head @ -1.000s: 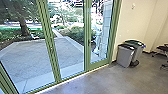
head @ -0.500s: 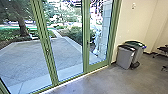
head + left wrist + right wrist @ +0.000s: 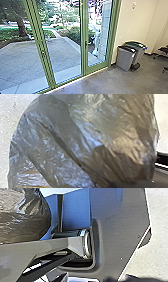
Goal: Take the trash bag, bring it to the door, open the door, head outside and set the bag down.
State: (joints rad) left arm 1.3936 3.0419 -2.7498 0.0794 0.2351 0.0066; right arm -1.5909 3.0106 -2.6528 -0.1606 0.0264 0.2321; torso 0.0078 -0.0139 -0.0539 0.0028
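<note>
Presently, the shiny, dark plastic trash bag (image 3: 75,139) is close before the left wrist camera, but I cannot tell if either tool is wide or narrow. Ahead, the glass door with green frame (image 3: 97,67) is closed, and two grey bins (image 3: 124,58) stand near it.

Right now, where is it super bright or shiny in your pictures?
Head view: glaring white light between the trees outside the glass doors, with a soft shine on the floor inside; left wrist view: bluish and golden gleams on the crinkly trash bag; right wrist view: pale streaks on the dark bag.
</note>
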